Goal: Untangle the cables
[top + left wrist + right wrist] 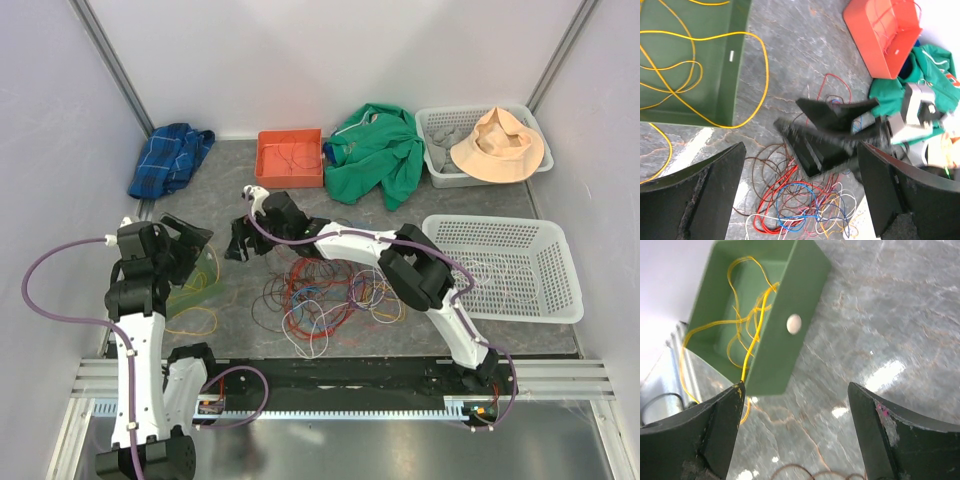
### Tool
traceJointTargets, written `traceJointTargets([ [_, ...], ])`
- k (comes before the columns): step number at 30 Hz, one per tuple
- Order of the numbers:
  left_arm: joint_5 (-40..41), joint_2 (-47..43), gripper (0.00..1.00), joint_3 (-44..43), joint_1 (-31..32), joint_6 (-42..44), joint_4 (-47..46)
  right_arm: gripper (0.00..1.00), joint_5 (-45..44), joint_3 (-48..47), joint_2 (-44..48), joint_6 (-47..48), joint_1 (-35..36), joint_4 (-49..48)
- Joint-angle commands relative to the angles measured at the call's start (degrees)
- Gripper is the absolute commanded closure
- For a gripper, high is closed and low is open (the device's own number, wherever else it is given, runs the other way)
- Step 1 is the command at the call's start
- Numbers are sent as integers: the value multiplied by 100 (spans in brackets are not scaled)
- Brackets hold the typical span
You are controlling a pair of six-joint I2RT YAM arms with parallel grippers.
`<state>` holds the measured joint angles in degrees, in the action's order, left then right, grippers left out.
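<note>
While cables (320,290) lie tangled, left end effector (801,145) and right end effector (796,385) gape, seemingly empty.

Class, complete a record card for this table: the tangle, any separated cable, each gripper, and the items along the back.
tangle: cables, red, blue, white and brown, heaped mid-table
separated: yellow cable, partly inside the green tray, trailing over its edge
left gripper: open, holding nothing
right gripper: open, holding nothing, near the tray
back row: plaid cloth, orange box, green garment, hat on a white basket
</note>
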<state>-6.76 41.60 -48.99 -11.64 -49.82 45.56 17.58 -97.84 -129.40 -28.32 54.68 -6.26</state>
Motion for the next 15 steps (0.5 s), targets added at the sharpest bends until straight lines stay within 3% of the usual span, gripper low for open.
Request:
traceJointTargets([
  [1,-229,-100,0,-66,48,192,-188,9,588,-33,-128,-499,70,-1052],
  [10,-167,-153,1,13,136,192,-162,16,965,-59,-366,-1009,52,-1808],
  [15,-115,-170,1,-14,153,175,-100,23,1080,-481,-699,-1027,61,-1536],
])
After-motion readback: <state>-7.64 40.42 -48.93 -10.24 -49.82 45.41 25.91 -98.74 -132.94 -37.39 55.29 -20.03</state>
